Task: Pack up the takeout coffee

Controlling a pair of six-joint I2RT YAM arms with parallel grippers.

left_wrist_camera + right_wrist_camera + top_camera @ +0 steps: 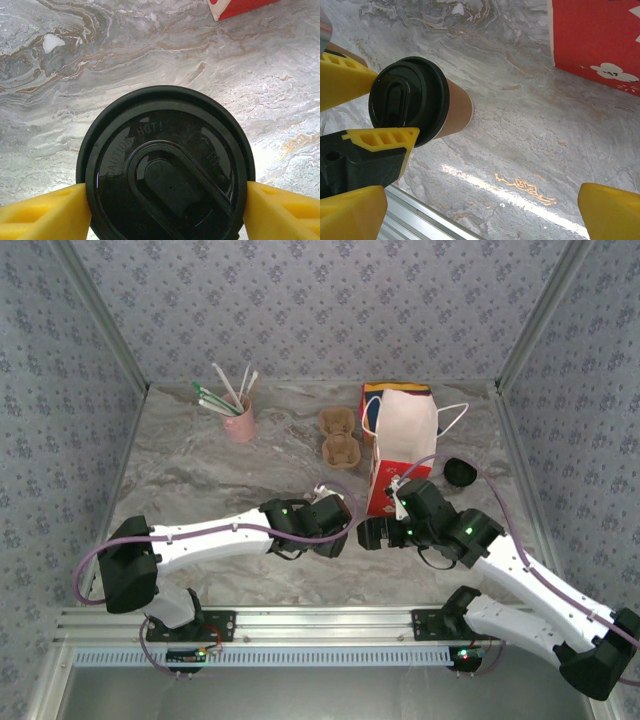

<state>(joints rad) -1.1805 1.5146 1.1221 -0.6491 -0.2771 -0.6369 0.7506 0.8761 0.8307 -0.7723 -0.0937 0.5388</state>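
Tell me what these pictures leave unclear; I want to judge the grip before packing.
- Left wrist view: the takeout coffee's wall and base, hidden under its lid; lid's near edge cut off by the frame.
- Both wrist views: whether the left gripper's jaws press the lid or merely flank it.
- Top view: the bag's inside, hidden by its walls.

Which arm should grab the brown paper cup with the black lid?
Left, probably. The left gripper has its yellow fingers on both sides of the brown paper cup with the black plastic lid; the right gripper stands open beside it.
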